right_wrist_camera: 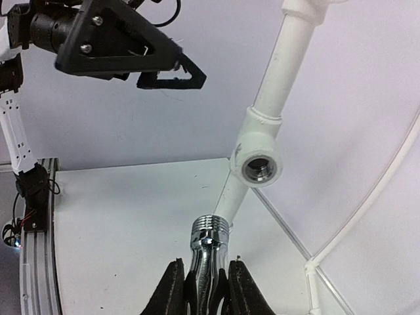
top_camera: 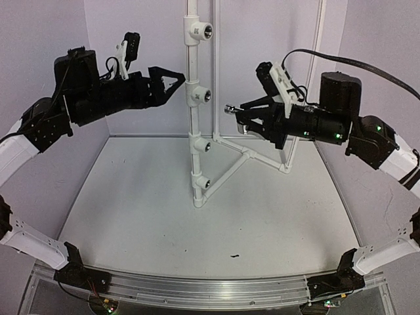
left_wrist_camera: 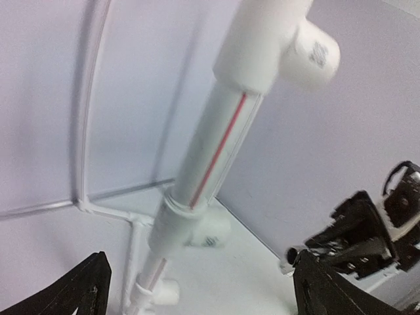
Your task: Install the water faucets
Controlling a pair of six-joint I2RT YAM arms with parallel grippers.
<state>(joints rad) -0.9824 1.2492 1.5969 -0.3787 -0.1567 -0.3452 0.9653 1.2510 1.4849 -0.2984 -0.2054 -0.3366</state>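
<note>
My right gripper is shut on a chrome water faucet and holds it in the air to the right of the upright white pipe. In the right wrist view the faucet stands between the right gripper's fingers. Its threaded stub points toward a white tee fitting with a dark threaded opening, a short gap away. My left gripper is open and empty, just left of the pipe at the second tee. In the left wrist view its fingers are spread wide before the pipe.
The pipe carries several tee fittings, from the top one down to the lowest. A thin white frame braces the pipe from behind on the white table. Purple walls close in the back and both sides.
</note>
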